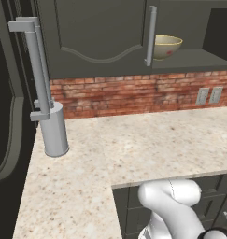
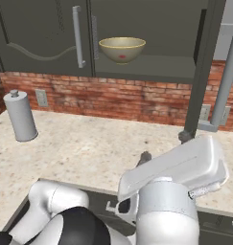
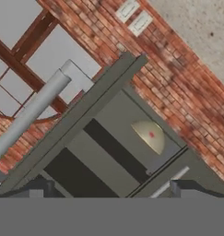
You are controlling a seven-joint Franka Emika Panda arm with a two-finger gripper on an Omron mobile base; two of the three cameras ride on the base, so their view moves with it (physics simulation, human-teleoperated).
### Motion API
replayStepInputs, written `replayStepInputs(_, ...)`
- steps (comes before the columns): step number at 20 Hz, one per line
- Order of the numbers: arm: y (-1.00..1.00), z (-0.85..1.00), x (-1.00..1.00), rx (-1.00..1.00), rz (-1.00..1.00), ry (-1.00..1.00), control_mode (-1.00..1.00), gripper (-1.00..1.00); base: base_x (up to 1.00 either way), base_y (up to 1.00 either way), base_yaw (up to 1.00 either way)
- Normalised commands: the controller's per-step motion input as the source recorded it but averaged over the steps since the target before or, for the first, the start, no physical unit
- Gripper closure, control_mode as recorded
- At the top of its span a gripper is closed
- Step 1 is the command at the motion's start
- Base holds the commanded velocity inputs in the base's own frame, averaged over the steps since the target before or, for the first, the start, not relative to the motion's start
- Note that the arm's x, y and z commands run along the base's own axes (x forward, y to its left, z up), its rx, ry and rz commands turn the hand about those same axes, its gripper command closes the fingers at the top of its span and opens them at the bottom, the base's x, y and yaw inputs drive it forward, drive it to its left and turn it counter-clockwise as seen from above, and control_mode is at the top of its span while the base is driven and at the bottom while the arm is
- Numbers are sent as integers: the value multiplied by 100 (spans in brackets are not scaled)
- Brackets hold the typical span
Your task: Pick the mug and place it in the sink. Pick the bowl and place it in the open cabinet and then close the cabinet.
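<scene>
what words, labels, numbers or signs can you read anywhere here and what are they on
None: no readable text, number or brand shows in any view.
The bowl on the cabinet shelf has a small red mark on its side, a blot and not letters.
The wall outlets on the brick wall are blank.
The paper towel roll on the counter is plain grey.

The white arm point(image 2: 173, 177) rises from the base at about 6 o'clock in the right base view, its thick upper link slanting up toward 2 o'clock. In the left base view a rounded white elbow point(image 1: 173, 198) sits near 5 o'clock. Seen from the hand camera, the gripper point(image 3: 109, 189) has its jaws spread wide (nothing lies between them), with one dark fingertip point(image 3: 37, 188) at 7 o'clock and the other at 5 o'clock.
</scene>
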Motion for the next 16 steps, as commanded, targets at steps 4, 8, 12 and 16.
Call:
replayStepInputs(4, -71, 0, -4, 13, 0, 0, -100, -100, 0, 0, 0)
replayStepInputs(8, -59, 0, 0, 16, 0, 2, -100, -100, 0, 0, 0)
replayStepInputs(12, -42, 0, 6, 14, 0, 7, -100, -100, 0, 0, 0)
replayStepInputs(16, -32, -6, 4, 15, 3, 7, -100, -100, 0, 0, 0)
